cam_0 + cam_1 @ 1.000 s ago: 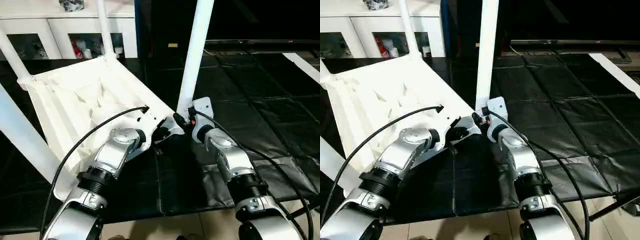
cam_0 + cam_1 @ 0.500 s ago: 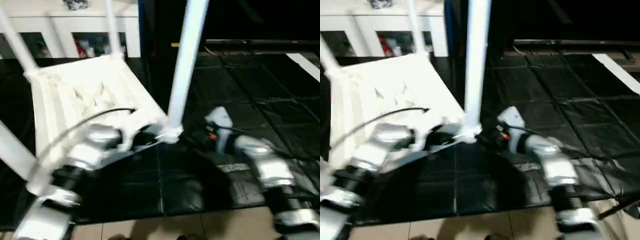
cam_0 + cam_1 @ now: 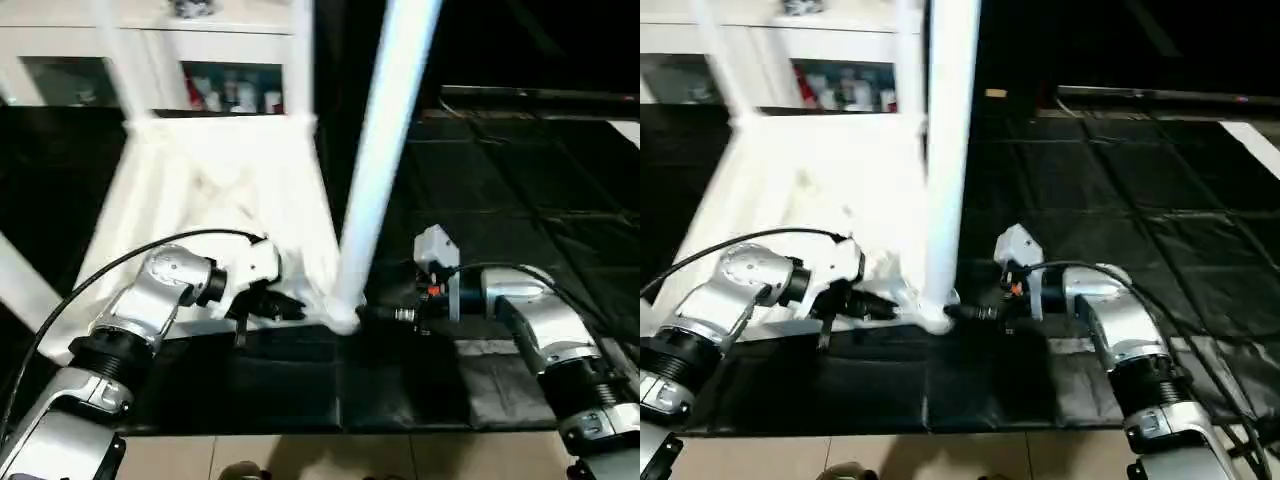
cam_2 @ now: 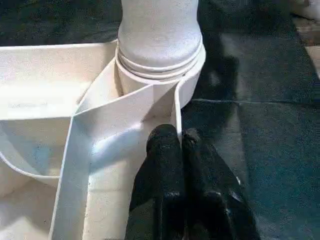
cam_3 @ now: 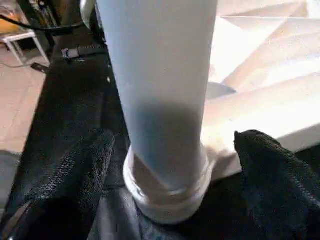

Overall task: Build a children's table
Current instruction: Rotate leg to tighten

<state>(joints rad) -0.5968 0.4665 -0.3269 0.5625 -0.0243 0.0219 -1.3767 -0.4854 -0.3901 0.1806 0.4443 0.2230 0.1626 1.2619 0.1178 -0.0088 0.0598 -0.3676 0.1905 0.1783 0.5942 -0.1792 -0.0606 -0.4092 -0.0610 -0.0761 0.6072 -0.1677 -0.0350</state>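
Note:
The children's table lies upside down on the black mat, its white ribbed underside (image 3: 220, 190) facing up. The nearest leg (image 3: 385, 150) stands upright in its round corner socket (image 3: 340, 316), its base ringed by thread (image 4: 159, 55). My left gripper (image 3: 285, 305) is shut, its fingertips (image 4: 170, 145) pressed against the top's thin rim just beside that socket. From the right, my right gripper (image 5: 175, 142) stands open around the base of the leg, one finger (image 5: 80, 175) on each side with a gap to the leg.
Other legs (image 3: 300, 60) (image 3: 20, 285) rise from the far and left corners. A white cabinet with glass doors (image 3: 230, 85) stands behind. The black mat covers the work table to the right; pale tiles (image 3: 300, 460) run along the near edge.
The head camera has shifted. My right gripper's jaws have spread apart from the leg's base, and the arm now reaches in from the right. The left gripper stays shut at the rim.

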